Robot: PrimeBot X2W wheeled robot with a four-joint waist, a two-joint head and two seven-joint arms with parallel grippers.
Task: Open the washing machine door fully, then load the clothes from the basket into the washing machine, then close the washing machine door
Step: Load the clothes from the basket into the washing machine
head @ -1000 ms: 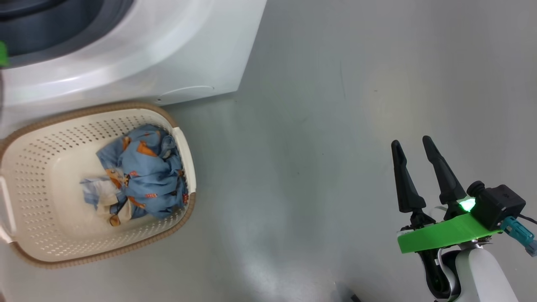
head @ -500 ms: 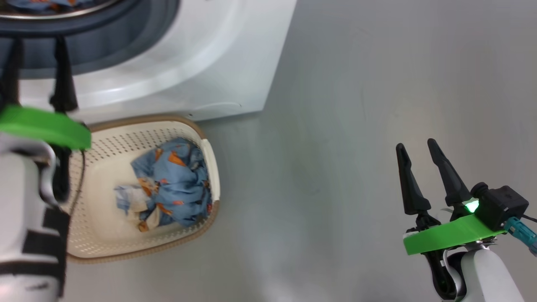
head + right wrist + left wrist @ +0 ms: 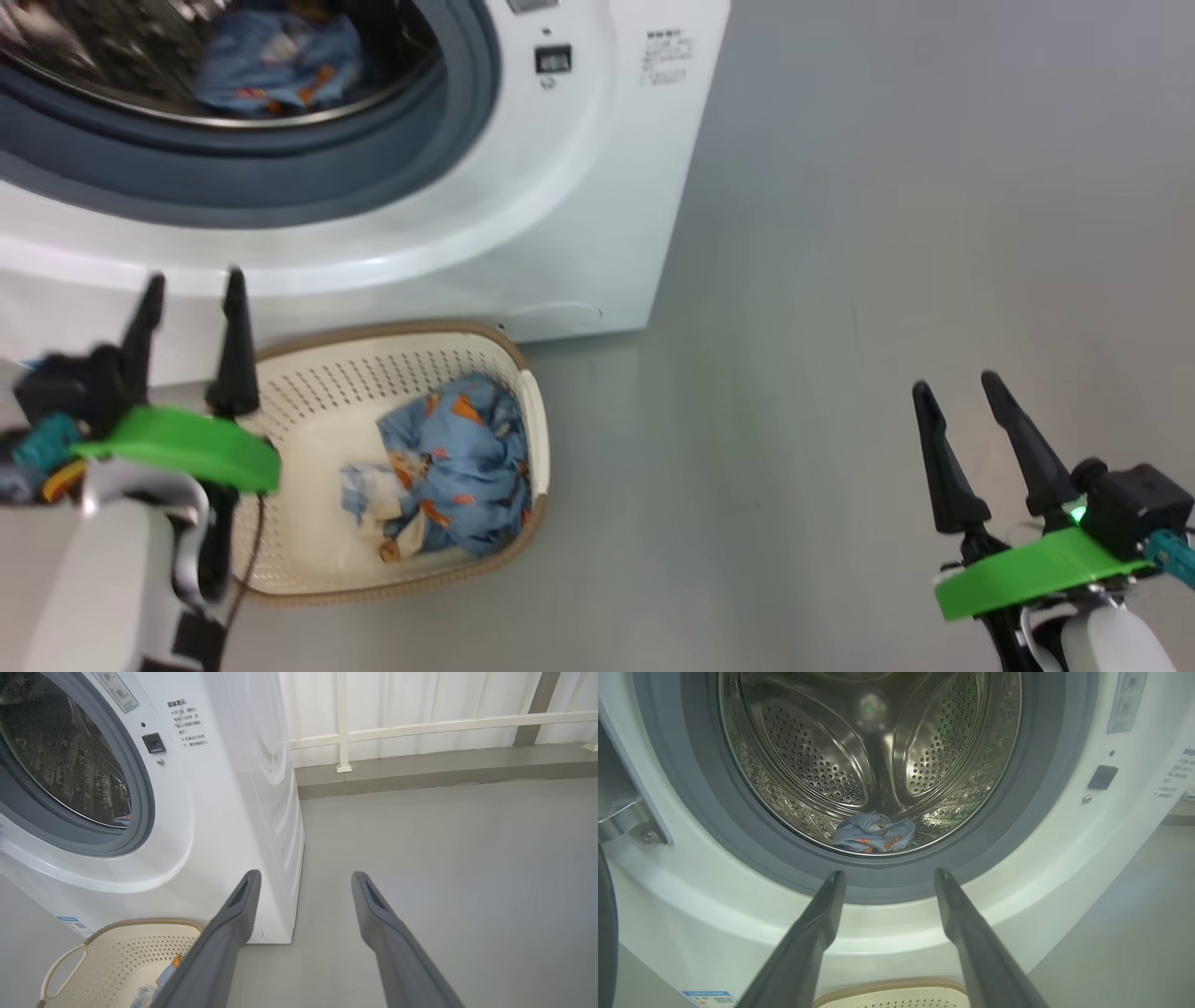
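The white washing machine (image 3: 579, 187) stands open, and one piece of the light blue bear-print clothes (image 3: 873, 833) lies at the bottom of its steel drum. The washing machine door shows as a dark edge (image 3: 605, 933) at the far left, below a metal hinge. More clothes (image 3: 453, 467) lie bunched in the cream basket (image 3: 308, 392) on the floor in front of the machine. My left gripper (image 3: 191, 280) hangs open and empty over the basket's left end, fingers pointing at the drum mouth. My right gripper (image 3: 954, 383) is open and empty over bare floor, far to the right.
Grey floor (image 3: 840, 233) spreads to the right of the machine. A white railing (image 3: 420, 725) on a low kerb runs along the back wall. The basket's rim (image 3: 140, 926) nearly touches the machine's front panel.
The head camera has tilted up, bringing the drum into view. My left gripper has drawn back from the drum mouth to above the basket's left end. The right gripper has risen a little.
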